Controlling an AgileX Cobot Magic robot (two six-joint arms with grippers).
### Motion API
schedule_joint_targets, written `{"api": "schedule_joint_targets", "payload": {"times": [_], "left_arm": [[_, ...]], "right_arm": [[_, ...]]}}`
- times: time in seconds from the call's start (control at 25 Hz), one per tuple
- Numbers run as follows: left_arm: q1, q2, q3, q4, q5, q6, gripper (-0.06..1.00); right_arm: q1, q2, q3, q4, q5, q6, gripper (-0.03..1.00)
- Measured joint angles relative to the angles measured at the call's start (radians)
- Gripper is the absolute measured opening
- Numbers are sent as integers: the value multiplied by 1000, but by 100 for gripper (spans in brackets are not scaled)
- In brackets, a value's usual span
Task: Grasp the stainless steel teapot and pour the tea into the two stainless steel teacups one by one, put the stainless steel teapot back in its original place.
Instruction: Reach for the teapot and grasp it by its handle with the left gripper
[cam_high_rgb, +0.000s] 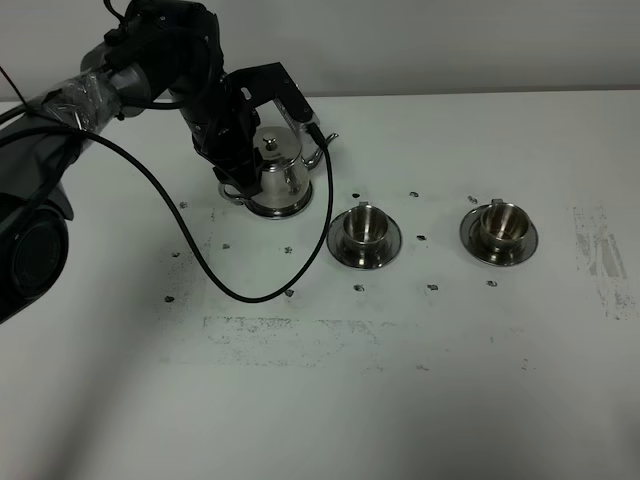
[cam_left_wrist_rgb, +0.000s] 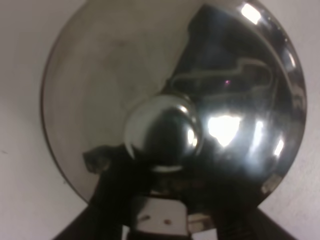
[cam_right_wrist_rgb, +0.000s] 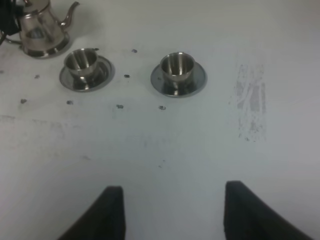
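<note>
The stainless steel teapot (cam_high_rgb: 277, 178) stands upright on the white table (cam_high_rgb: 400, 380), spout pointing right toward the cups. My left gripper (cam_high_rgb: 233, 165) is down at its handle side, with the arm leaning over it. In the left wrist view the lid (cam_left_wrist_rgb: 100, 90) and its knob (cam_left_wrist_rgb: 165, 135) fill the frame, and the dark fingers (cam_left_wrist_rgb: 102, 200) sit at the lid's edge; their hold is not visible. The two stainless steel teacups (cam_high_rgb: 365, 224) (cam_high_rgb: 501, 224) rest on saucers to the teapot's right. No tea shows. My right gripper (cam_right_wrist_rgb: 170, 212) hovers open over bare table, well away from the cups (cam_right_wrist_rgb: 81, 60) (cam_right_wrist_rgb: 177, 65).
A black cable (cam_high_rgb: 215, 270) loops from the left arm across the table in front of the teapot. Small dark marks dot the surface around the saucers (cam_high_rgb: 340, 245). A scuffed patch (cam_high_rgb: 600, 260) lies at the far right.
</note>
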Motion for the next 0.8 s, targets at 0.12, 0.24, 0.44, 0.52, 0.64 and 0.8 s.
{"api": "schedule_joint_targets", "payload": {"times": [0.12,0.24,0.44,0.52,0.64,0.8], "left_arm": [[0,0,0,1,0,-37,27],[-1,0,0,3,-1,-16,20],[-1,0,0,3,-5,66,20],[-1,0,0,3,-5,73,20],[-1,-4,0,-3,-8,85,20],[-1,-28,1,-5,10,135,20]], "right_arm": [[0,0,0,0,0,0,43],[0,0,0,0,0,0,43],[0,0,0,0,0,0,43],[0,0,0,0,0,0,43],[0,0,0,0,0,0,43],[0,0,0,0,0,0,43]]}}
